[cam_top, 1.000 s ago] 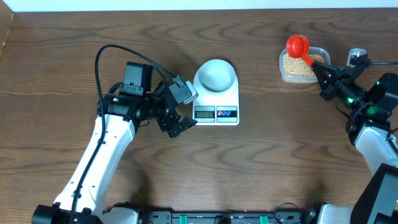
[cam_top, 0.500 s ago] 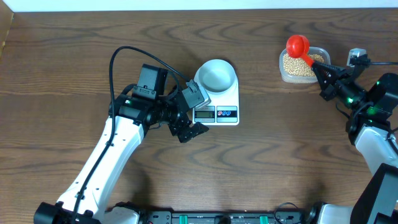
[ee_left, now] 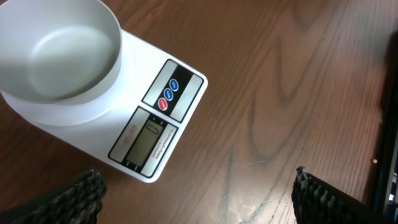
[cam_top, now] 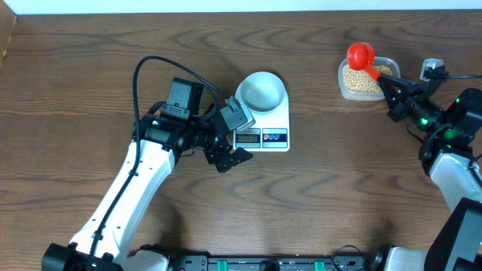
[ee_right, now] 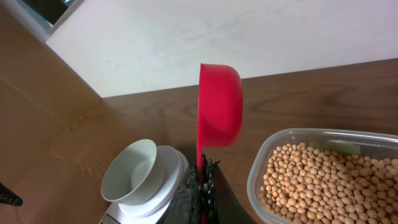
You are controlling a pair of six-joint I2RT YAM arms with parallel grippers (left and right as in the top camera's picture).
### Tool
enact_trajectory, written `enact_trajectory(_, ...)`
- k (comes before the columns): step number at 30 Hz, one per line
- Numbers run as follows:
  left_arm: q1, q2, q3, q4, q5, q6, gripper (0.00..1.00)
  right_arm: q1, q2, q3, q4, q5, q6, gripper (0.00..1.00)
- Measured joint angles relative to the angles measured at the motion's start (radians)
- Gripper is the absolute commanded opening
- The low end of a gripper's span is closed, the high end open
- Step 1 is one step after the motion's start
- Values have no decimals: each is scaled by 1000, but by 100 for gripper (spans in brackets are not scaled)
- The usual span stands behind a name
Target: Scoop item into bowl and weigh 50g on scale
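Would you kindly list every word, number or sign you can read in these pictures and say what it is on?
Nothing can be read for certain.
Scale display: digits not legible.
Print beside the display: too small.
Three buttons: symbols blurred.
Scoop, bowl, tub: no lettering seen.

White arm links (cam_top: 129, 187), black joints (cam_top: 162, 137), looping cable (cam_top: 154, 62), black left claw (cam_top: 232, 159)
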Motion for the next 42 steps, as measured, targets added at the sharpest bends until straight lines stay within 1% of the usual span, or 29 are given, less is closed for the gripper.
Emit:
enact_trajectory(8,0,0,0,-20,-85,0,98,0,0,0,0,0,0,1)
enact_trajectory(26,6,0,0,-22,-119,0,98,0,0,0,0,0,0,1)
enact_trajectory(30,64,0,13,-107,-116,-1,98,0,0,0,0,0,0,1)
enact_trajectory(34,151,1,83,-218,-108,27,98,0,0,0,0,0,0,1)
enact_trajectory(38,169,1,157,-272,-94,102,98,0,0,0,0,0,0,1)
enact_trajectory(42,168,1,167,-282,-55,154,98,0,0,0,0,0,0,1)
